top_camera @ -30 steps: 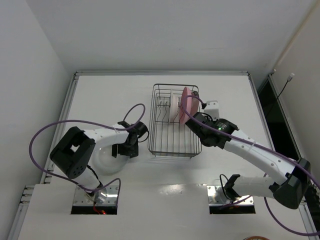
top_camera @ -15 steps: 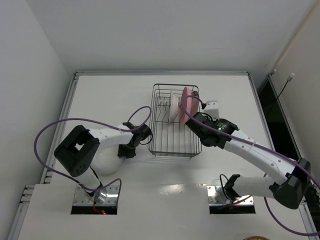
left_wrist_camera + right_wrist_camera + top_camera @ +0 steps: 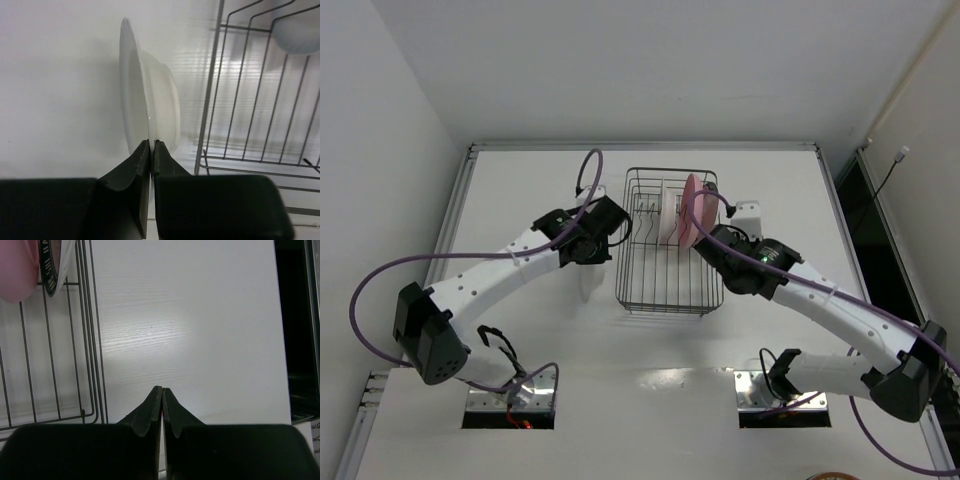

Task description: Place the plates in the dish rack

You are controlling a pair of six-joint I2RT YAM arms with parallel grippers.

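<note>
The left tool (image 3: 151, 145) is clenched on the rim of a translucent whitish plate (image 3: 146, 90). It holds the plate on edge, above the white worktop (image 3: 520, 190) and just outside the left wall of the dish rack (image 3: 670, 309). That wall of thin grey wire stands between the plate and the inside of the rack. The plate is smooth and glossy, shallow, with a thin flared rim and a rounded underside that faces the rack.

Three plates stand upright between the tines at the far end of the rack. The second whitish plate (image 3: 668, 215) is on the left and the pink plate (image 3: 692, 205) is to its right. Just beyond the pink one, toward the right wall, is a white plate with a dark patterned rim (image 3: 50, 270). The near half of the rack shows only bare wire.

The right tool (image 3: 161, 399) is pinched fully together with nothing in it. It hangs over bare worktop just outside the right wall of the rack, near the pink and patterned plates. A purple cable (image 3: 380, 290) loops from each arm.
</note>
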